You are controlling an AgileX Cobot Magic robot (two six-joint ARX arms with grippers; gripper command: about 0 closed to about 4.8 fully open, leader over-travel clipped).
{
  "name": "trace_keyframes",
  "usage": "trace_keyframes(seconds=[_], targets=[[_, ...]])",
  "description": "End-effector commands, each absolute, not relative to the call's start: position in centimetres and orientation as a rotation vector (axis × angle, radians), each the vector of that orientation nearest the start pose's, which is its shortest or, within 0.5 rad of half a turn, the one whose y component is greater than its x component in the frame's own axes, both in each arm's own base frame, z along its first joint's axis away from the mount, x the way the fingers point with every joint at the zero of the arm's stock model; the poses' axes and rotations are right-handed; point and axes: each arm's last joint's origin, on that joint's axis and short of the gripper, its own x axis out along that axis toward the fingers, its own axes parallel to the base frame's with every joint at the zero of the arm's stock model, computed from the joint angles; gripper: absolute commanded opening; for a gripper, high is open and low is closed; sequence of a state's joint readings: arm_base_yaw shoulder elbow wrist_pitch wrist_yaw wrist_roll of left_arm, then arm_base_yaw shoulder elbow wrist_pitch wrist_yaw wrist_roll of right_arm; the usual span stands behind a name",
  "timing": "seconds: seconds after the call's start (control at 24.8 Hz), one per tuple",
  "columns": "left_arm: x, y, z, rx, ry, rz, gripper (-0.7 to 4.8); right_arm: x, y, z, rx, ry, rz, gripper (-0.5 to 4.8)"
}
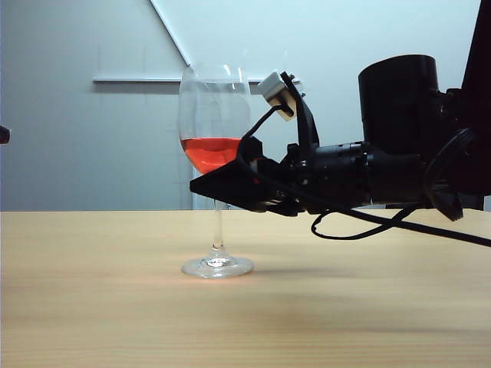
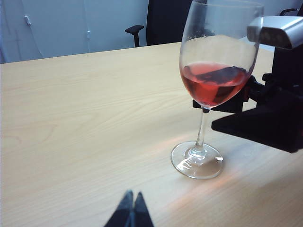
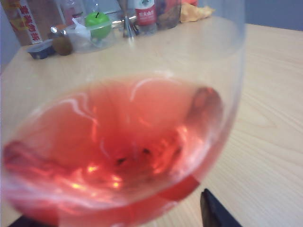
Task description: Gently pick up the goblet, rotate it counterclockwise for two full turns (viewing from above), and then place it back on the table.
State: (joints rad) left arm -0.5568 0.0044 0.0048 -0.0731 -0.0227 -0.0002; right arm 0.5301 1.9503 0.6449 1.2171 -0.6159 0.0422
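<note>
Going left to right in the exterior view: the left side is bare table [image 1: 92,307], light wood grain. My left gripper [image 2: 130,211] sits parked out there; in its wrist view the two finger tips show at the bottom middle, pressed together, pinched on nothing.

Then the goblet [image 1: 215,138], a bit left of center in the exterior view, standing upright with its foot flat on the table. Red liquid fills roughly the lower third of the bowl, and the level looks flat.

Right of that comes my right gripper [image 1: 230,184], reaching in level from the right edge. The jaws stand wide at the bottom of the bowl, just above the stem, one finger on each side. In the right wrist view the bowl fills nearly the whole frame, with one dark finger tip at the bottom right. I can't tell whether the pads actually touch glass yet; nothing is lifted.

Handling-wise, I reckon this thing is thin, slick and breakable, and top-heavy with the liquid in it. The stem looks too skinny to trust. I'd cradle the lower bowl where it narrows, squeeze only lightly, and turn slow so the wine doesn't slosh and tip the whole thing.
</note>
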Motion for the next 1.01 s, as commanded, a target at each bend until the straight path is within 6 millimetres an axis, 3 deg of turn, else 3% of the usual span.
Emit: trace_keyframes(seconds=[0.04, 0.12, 0.16, 0.48, 0.61, 0.73, 0.85, 1.01], targets=[[8.30, -5.08, 15.89, 0.021, 0.069, -0.534, -0.05, 27.60, 18.52, 12.25, 0.038, 0.097, 1.133, 3.85], [8.30, -5.08, 15.89, 0.021, 0.069, -0.534, -0.05, 27.58, 18.55, 12.25, 0.038, 0.097, 1.134, 3.47], [8.30, -5.08, 15.89, 0.021, 0.069, -0.534, -0.05, 27.59, 18.55, 12.25, 0.038, 0.096, 1.132, 2.95], [8.30, -5.08, 15.89, 0.021, 0.069, -0.534, -0.05, 27.94, 19.25, 12.04, 0.050, 0.100, 1.111, 2.91], [8.30, -5.08, 15.89, 0.021, 0.069, -0.534, -0.05, 27.89, 19.30, 11.97, 0.050, 0.109, 1.115, 2.10], [8.29, -5.09, 15.89, 0.021, 0.069, -0.534, -0.05, 27.90, 19.30, 11.99, 0.050, 0.107, 1.113, 1.91], [8.29, -5.09, 15.89, 0.021, 0.069, -0.534, -0.05, 27.90, 19.30, 11.99, 0.050, 0.107, 1.113, 1.09], [8.29, -5.09, 15.89, 0.021, 0.069, -0.534, -0.05, 27.90, 19.30, 11.99, 0.050, 0.107, 1.113, 0.89]])
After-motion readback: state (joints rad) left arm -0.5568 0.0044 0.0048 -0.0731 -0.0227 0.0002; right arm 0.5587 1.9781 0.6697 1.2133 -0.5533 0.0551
